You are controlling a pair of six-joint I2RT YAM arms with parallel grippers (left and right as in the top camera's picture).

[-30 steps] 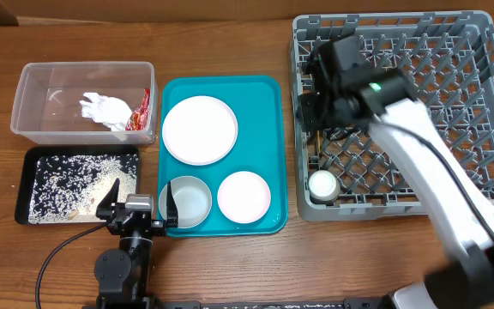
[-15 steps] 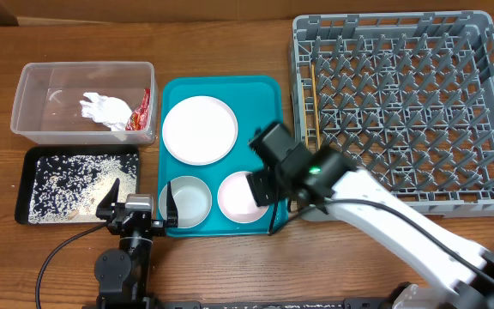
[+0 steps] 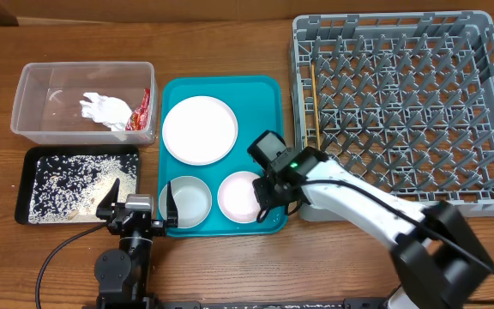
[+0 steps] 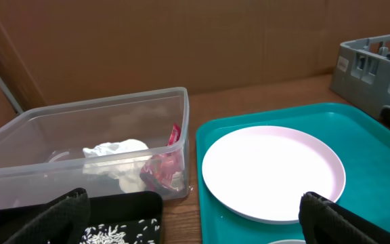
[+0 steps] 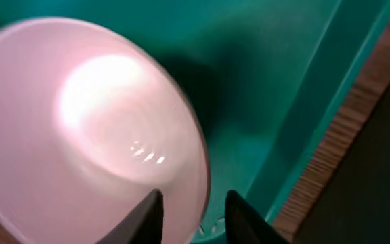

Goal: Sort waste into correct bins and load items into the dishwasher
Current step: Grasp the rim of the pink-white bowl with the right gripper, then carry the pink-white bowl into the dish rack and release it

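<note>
**A:** Right gripper (image 5: 193, 211), what state?

**B:** Nearly shut. It straddles the rim of the right bowl (image 5: 93, 129), one finger inside and one outside, closing on it. That bowl sits at the near right corner of the teal tray (image 3: 268, 94). The left gripper (image 3: 141, 197) is spread and empty, near the left bowl (image 3: 187, 202).

**A:** Risks?

**B:** The rim looks thin and glossy. With a shallow bite, the bowl may swing or slip on the lift. The outer finger is close to the tray wall and could catch it and drag the tray.

**A:** Count?

**B:**
- One plate (image 3: 199, 129) and two bowls, all on the tray.
- One napkin (image 3: 105, 110) and one wrapper (image 3: 141, 110) in the clear tub (image 3: 33, 86).
- Rice (image 3: 67, 176) scattered in the black tray (image 3: 26, 215).
- The chopsticks (image 3: 311, 94) on the left of the dish rack (image 3: 487, 103) read as one line, so I can't tell if there are two.
- No cup in view.
</note>
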